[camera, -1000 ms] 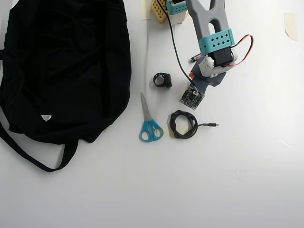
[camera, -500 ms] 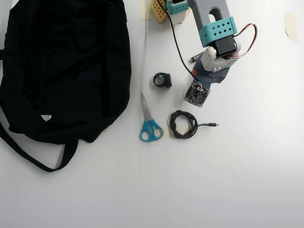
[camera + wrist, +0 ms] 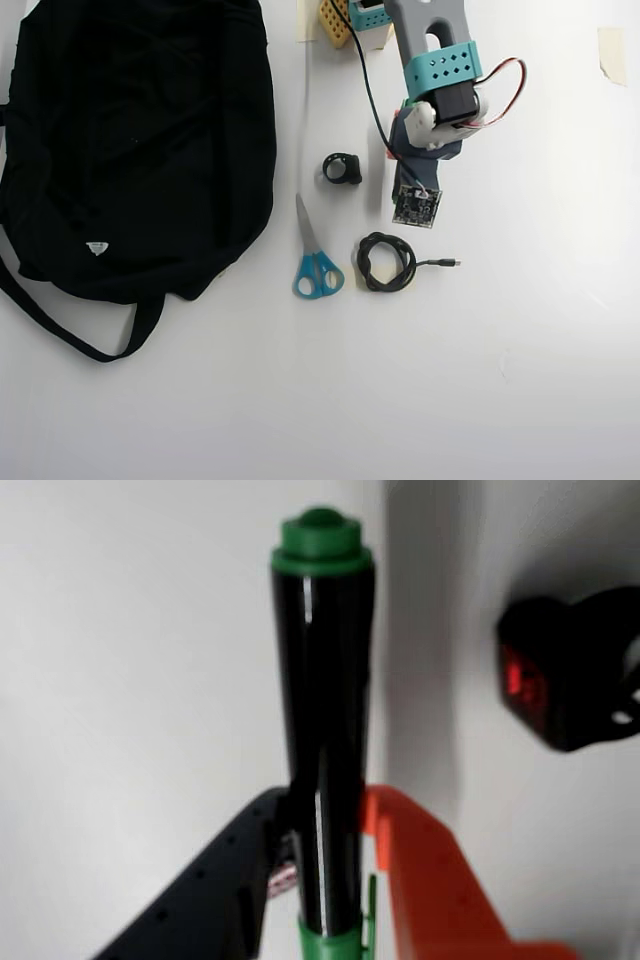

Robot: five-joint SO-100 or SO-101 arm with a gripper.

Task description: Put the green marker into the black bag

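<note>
Two fingers, one black [image 3: 215, 880] and one orange [image 3: 425, 880], sit clamped on either side of the green marker [image 3: 322, 730], so the gripper [image 3: 325, 865] is closed around the barrel near the marker's middle. That's all from the wrist view; in the overhead view the arm [image 3: 440, 75] covers most of the marker, so you can only see its green ends from up there.

Marker's long axis runs straight up the wrist picture, small green end plug at the top pointing away from the gripper, bright green cap poking out at the bottom edge between the fingers. About half of the marker sticks out past the fingertips.

What could go wrong: the grip is near the middle, but a free end could still swing or slip through the pads on a quick swing over to the bag. The black bag [image 3: 130, 150] is well apart from the arm, over on the left of the overhead view, and between them sit a small black clip-like thing [image 3: 342, 168] and the blue-handled scissors [image 3: 314, 255]. A low carry could clip either one with that overhanging tip. There's also a coiled black cable [image 3: 386, 262] just below the wrist camera board [image 3: 415, 205]. The bag looks floppy too, and its opening isn't obvious from above, so the marker could land on the fabric instead of going inside.
</note>
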